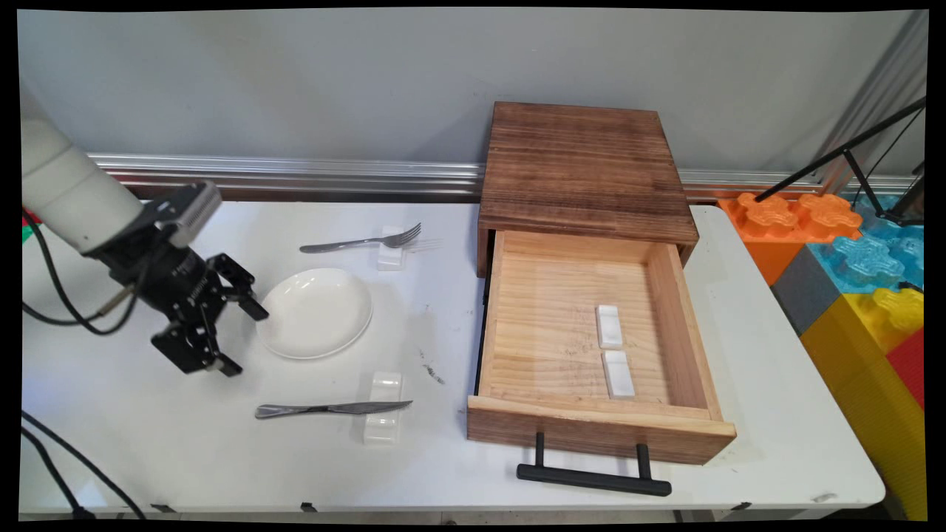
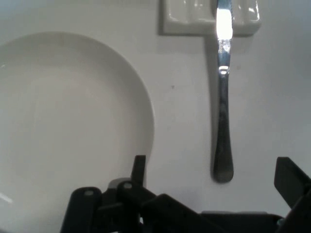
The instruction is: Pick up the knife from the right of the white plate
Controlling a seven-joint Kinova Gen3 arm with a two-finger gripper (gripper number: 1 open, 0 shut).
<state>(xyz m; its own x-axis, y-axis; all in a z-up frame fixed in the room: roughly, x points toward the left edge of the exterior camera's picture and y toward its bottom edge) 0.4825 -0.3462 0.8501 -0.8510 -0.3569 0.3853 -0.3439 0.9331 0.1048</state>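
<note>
The black pincer (image 1: 235,338) hangs at the left of the main view, its fingers spread wide and holding nothing, just left of a white plate (image 1: 315,312) on the white surface (image 1: 443,458). In the hand view the near end of the knife (image 2: 223,97) lies between the two open fingers, with the plate's rim at the left.

The knife sits below the plate with its blade on a small white rest (image 1: 383,417); a fork (image 1: 362,241) lies above the plate, its tines on another rest (image 1: 391,255). At centre right a wooden drawer (image 1: 510,295) stands pulled out from its cabinet (image 1: 584,166), with two white rests (image 1: 614,352) inside. Nothing appears lifted or gripped yet.

The hand view cuts off much of the plate and the knife's blade tip. Coloured blocks (image 1: 857,281) at the right edge are partly out of frame.
</note>
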